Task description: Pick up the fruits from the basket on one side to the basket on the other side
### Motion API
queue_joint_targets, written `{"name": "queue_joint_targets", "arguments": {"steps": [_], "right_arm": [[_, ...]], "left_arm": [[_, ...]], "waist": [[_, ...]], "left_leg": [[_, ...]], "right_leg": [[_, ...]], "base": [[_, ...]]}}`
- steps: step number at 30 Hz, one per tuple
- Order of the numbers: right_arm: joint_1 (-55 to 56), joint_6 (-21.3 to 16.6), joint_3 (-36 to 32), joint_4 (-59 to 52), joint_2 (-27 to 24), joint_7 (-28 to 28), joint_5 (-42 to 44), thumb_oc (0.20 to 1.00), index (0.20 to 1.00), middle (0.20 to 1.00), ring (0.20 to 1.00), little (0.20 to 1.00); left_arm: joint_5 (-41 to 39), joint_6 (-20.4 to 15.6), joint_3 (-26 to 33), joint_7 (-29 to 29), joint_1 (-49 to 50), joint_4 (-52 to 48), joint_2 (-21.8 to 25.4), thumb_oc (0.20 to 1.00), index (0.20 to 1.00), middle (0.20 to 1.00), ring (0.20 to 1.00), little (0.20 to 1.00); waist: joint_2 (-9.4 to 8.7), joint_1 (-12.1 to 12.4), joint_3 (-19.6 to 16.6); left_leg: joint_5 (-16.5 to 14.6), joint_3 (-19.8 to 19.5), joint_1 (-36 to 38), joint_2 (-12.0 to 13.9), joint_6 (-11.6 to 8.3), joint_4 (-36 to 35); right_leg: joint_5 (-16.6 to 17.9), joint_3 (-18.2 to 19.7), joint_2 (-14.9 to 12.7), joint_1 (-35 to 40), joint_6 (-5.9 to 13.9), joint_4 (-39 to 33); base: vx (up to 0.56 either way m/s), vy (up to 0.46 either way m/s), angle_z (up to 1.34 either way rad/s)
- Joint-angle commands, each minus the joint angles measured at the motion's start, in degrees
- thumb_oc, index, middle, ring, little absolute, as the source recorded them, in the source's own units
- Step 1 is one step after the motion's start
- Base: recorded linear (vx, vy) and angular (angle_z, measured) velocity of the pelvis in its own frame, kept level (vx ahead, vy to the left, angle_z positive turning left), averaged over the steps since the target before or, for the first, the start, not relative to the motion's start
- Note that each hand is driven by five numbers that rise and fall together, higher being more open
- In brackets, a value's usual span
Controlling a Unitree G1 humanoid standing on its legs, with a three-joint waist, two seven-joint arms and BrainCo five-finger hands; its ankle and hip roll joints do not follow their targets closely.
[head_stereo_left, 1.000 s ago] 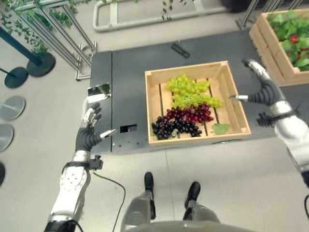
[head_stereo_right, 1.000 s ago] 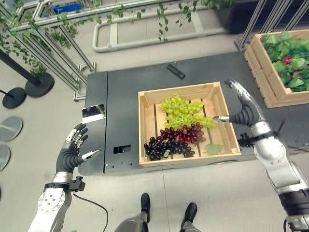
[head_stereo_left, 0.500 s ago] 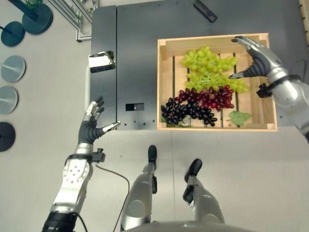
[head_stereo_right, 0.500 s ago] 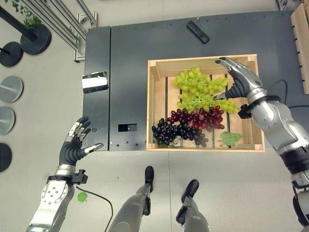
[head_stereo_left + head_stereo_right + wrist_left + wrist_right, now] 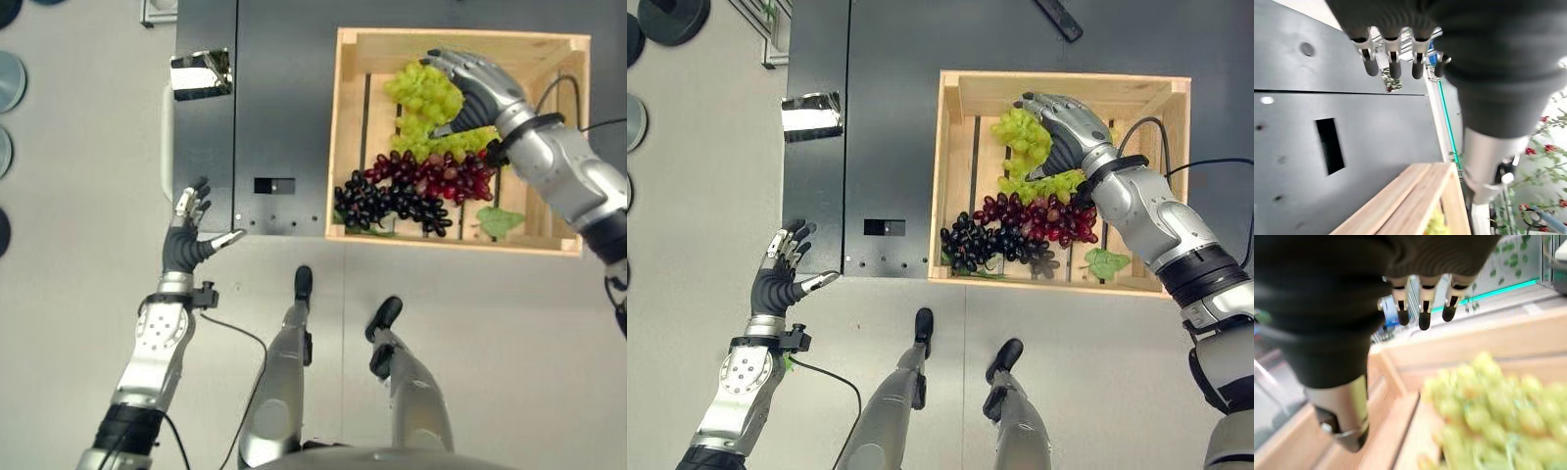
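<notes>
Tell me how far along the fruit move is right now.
Nothing looks moved yet: the green grapes, red grapes and dark grapes all lie in the wooden crate. In hand: the right hand is spread over the green grapes, fingers not closed on them. The left hand hangs open beside the table. Every bunch remains to be carried.

Bright, even overhead light; glare on the silver plate (image 5: 200,74); blurred green grapes (image 5: 1488,416) close up.
</notes>
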Motion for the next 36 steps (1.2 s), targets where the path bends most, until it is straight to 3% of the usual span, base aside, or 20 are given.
{"name": "queue_joint_targets", "arguments": {"steps": [1,10,18,25,36], "right_arm": [[-9.53,0.27,5.16,1.46,-1.86,-1.02,-0.94,1.0,1.0,1.0,1.0,1.0],[-12.96,0.94,9.94,4.54,-3.18,0.74,-3.14,1.0,1.0,1.0,1.0,1.0],[-17.79,2.26,18.6,10.88,-4.28,4.07,-8.04,1.0,1.0,1.0,1.0,1.0],[-19.25,2.82,20.61,13.26,-3.54,4.71,-9.76,1.0,1.0,1.0,1.0,1.0],[-18.08,2.93,20.58,12.64,-6.62,5.46,-10.11,1.0,1.0,1.0,1.0,1.0]], "left_arm": [[-1.25,-2.49,2.84,1.28,0.89,-4.17,2.35,1.0,1.0,1.0,1.0,1.0],[-0.15,-2.52,2.88,2.77,0.82,-4.67,1.97,1.0,1.0,1.0,1.0,1.0],[0.95,-1.97,2.9,3.29,1.04,-4.48,2.69,1.0,1.0,1.0,1.0,1.0],[1.51,-1.76,2.45,3.52,0.47,-4.36,2.52,1.0,1.0,1.0,1.0,1.0],[2.02,-1.65,2.85,3.61,1.04,-4.47,2.27,1.0,1.0,1.0,1.0,1.0]], "waist": [[-3.24,0.92,2.43],[-3.66,0.09,2.43],[-4.75,-0.61,2.43],[-5.08,-1.05,2.43],[-5.74,-1.75,2.43]], "left_leg": [[-3.49,1.69,0.98,-0.8,-2.41,3.68],[-3.49,1.73,-1.16,-0.75,-2.42,3.76],[-3.31,1.72,-1.6,-0.41,-2.59,3.35],[-3.16,1.91,-1.84,-0.38,-2.68,2.89],[-3.1,2.17,-1.26,-0.42,-2.71,2.19]], "right_leg": [[8.06,1.95,-0.62,3.94,2.8,-9.37],[8.05,2.33,-0.55,1.46,2.47,-9.1],[8.37,2.35,-0.17,0.77,2.56,-9.34],[8.67,2.48,0.01,0.34,2.65,-9.78],[8.98,2.75,0.09,0.78,2.93,-10.54]], "base": [[-0.02,-0.005,-0.03],[0.0,0.0,0.0],[0.0,0.0,0.0],[0.0,0.0,0.0],[0.0,0.0,0.0]]}}
